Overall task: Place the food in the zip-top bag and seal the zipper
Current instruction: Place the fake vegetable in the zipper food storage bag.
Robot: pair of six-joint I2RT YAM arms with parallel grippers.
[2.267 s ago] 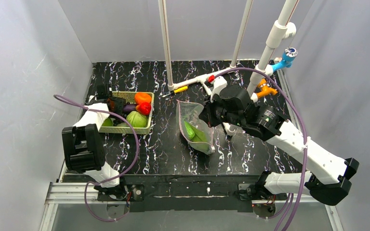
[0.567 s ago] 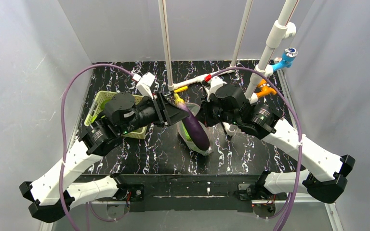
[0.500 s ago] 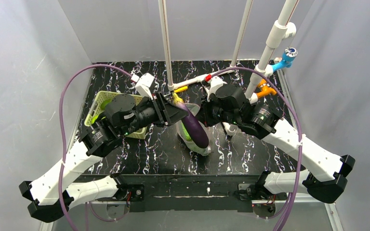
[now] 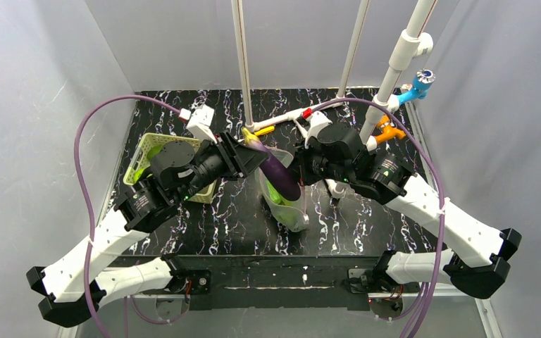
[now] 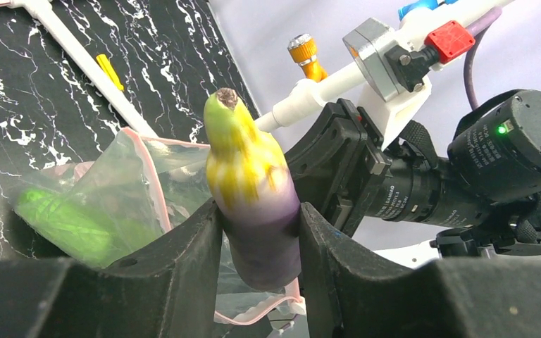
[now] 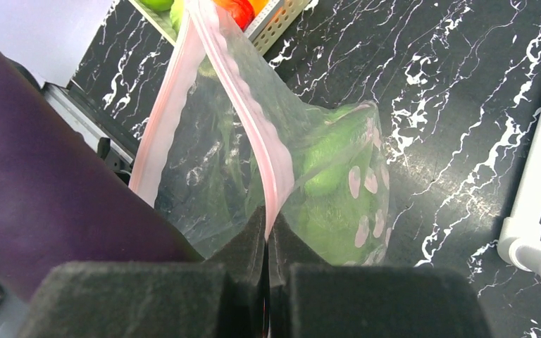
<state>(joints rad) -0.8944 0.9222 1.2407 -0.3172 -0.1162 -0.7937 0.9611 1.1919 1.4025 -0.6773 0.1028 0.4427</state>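
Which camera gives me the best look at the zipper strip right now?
Right wrist: the pink zipper runs up from the right gripper, shut on it, both lips spread open beside the eggplant. Left wrist shows only a curved stretch behind the eggplant. In the top view it is too small to make out.

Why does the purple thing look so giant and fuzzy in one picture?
Right wrist view: the eggplant sits very close to the lens, so it fills the left side and blurs, unlike the bag pinched in the right end effector, which looks sharper. Left wrist view: the eggplant is crisp. Top view: even light; the clear bag is hard to see on the marbled table.
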